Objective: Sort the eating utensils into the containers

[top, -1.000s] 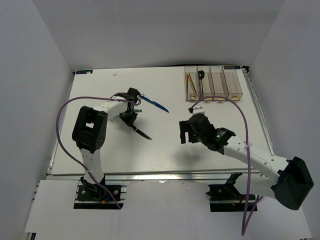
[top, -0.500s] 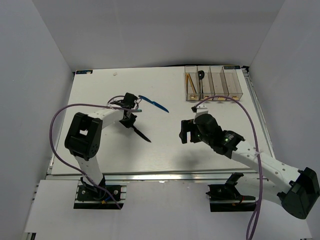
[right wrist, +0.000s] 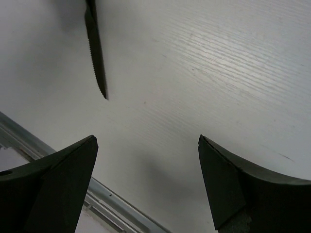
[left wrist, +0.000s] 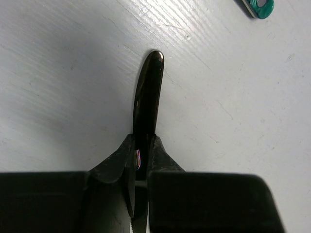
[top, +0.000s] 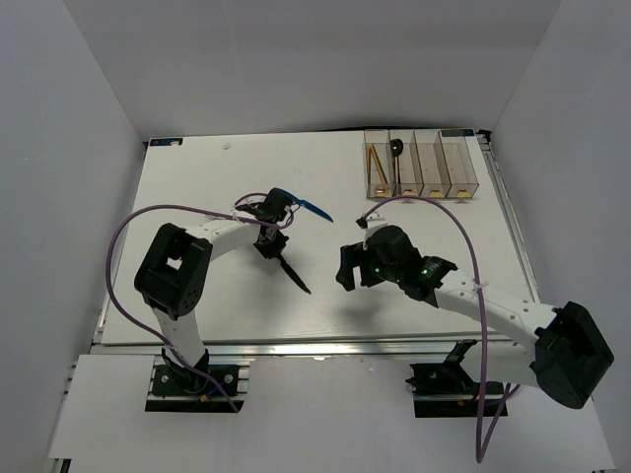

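My left gripper point(top: 268, 225) is shut on a dark knife point(top: 292, 273), held by the handle. The serrated blade points toward the near centre of the table. In the left wrist view the gripper point(left wrist: 142, 141) clamps the knife point(left wrist: 148, 92), whose rounded handle end sticks out past the fingers. A blue-handled knife point(top: 302, 204) lies just beyond the left gripper; the end of a separate green thing shows in the left wrist view point(left wrist: 258, 6). My right gripper point(top: 345, 268) is open and empty, just right of the knife's tip. The right wrist view shows the open gripper point(right wrist: 148, 145) and the blade point(right wrist: 95, 53). The containers point(top: 420, 164) stand at the back right.
The leftmost bin holds orange chopsticks point(top: 375, 162), and a black spoon point(top: 396, 150) is in the bin beside it. The table's metal front rail point(right wrist: 112, 201) runs along the near edge. White walls enclose the table on three sides.
My left gripper has carried the dark knife to the right, and its blade now points nearer the centre. My right gripper has moved left toward the blade's tip.
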